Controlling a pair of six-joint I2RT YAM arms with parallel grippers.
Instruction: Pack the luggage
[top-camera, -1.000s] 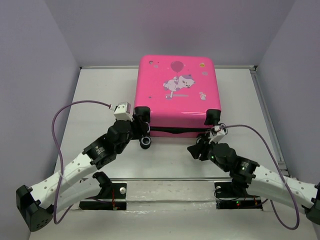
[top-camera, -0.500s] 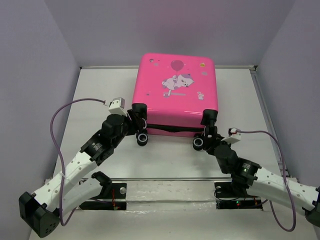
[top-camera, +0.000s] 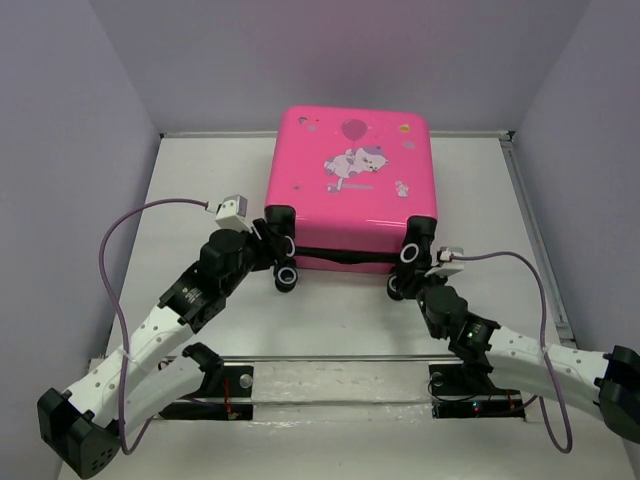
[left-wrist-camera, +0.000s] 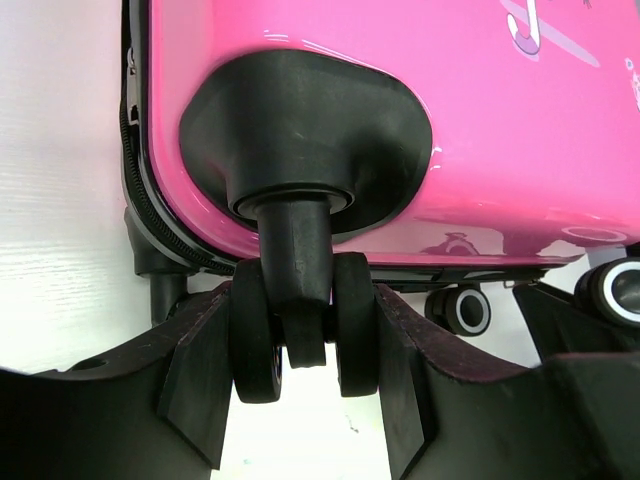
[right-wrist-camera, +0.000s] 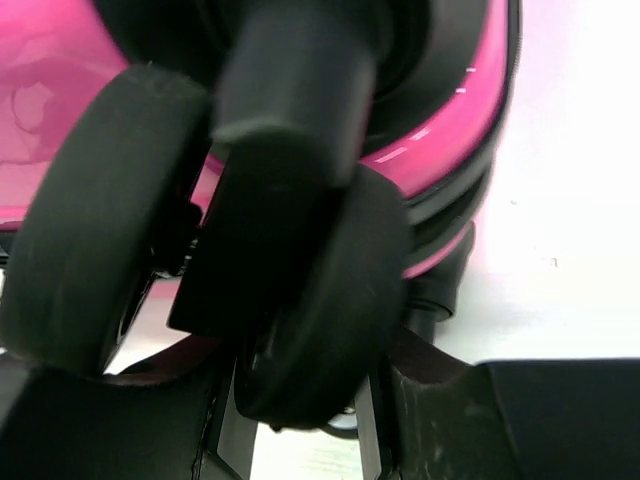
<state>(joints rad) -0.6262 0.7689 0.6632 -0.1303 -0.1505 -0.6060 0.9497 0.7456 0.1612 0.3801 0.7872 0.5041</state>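
Here the left jaws pinch the upper-left wheel (left-wrist-camera: 356, 335) of the luggage (top-camera: 350, 200); the right jaws straddle the upper-right wheel (right-wrist-camera: 320, 310), grip unclear.

One pink suitcase (top-camera: 350, 190), four black casters (left-wrist-camera: 300, 260), two white-and-black robot arms (top-camera: 160, 325), two grippers (top-camera: 280, 258), two purple cables (top-camera: 101, 265), two small wrist cameras (top-camera: 232, 208), one white table (top-camera: 200, 180)

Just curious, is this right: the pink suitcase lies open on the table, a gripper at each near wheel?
Not open. The top external view shows the pink suitcase lying shut on the table, the left gripper and right gripper at its near wheels.
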